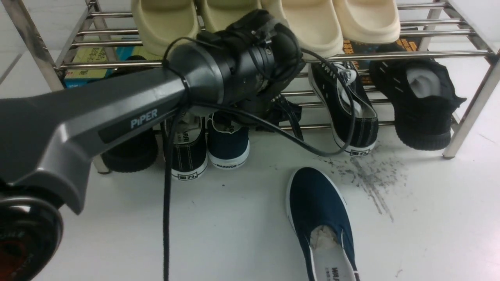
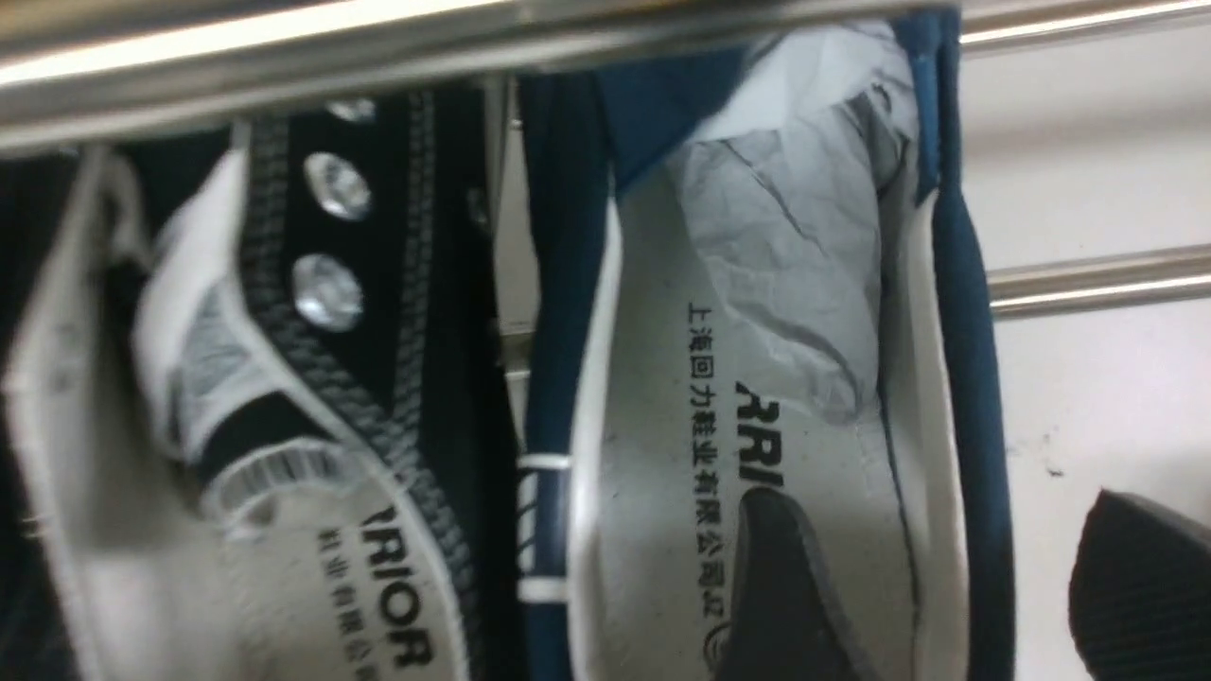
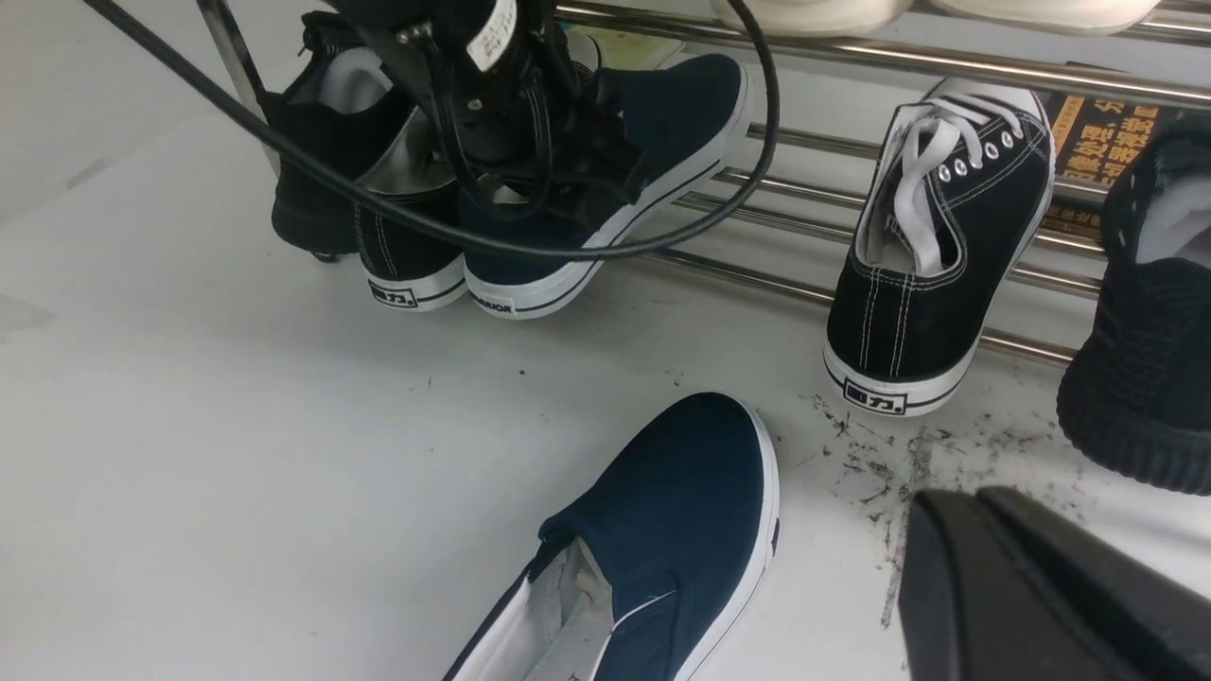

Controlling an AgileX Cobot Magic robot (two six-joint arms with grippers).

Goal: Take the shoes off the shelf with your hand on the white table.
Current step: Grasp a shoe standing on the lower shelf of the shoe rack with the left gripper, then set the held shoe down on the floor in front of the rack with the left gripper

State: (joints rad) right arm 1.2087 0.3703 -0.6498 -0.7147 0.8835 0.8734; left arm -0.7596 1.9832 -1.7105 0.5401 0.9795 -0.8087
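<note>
One navy-blue slip-on shoe (image 1: 228,146) sits heel-out on the lower tier of the steel shelf (image 1: 390,55). In the left wrist view this shoe (image 2: 965,378) shows its white insole and paper stuffing. My left gripper (image 2: 956,586) is open; one finger (image 2: 785,586) is inside the shoe, the other (image 2: 1145,577) outside its side wall. The second navy shoe (image 1: 320,214) lies on the white table (image 1: 234,226), also in the right wrist view (image 3: 681,511). My right gripper (image 3: 956,497) is shut and empty, raised well above the table top.
Black lace-up sneakers (image 1: 187,152) (image 1: 347,105) and black knit shoes (image 1: 422,101) stand on the lower tier. Cream slides (image 1: 312,23) fill the top tier. My left arm's cable (image 1: 168,203) hangs down to the table. Dark scuff streaks (image 1: 371,179) mark the table.
</note>
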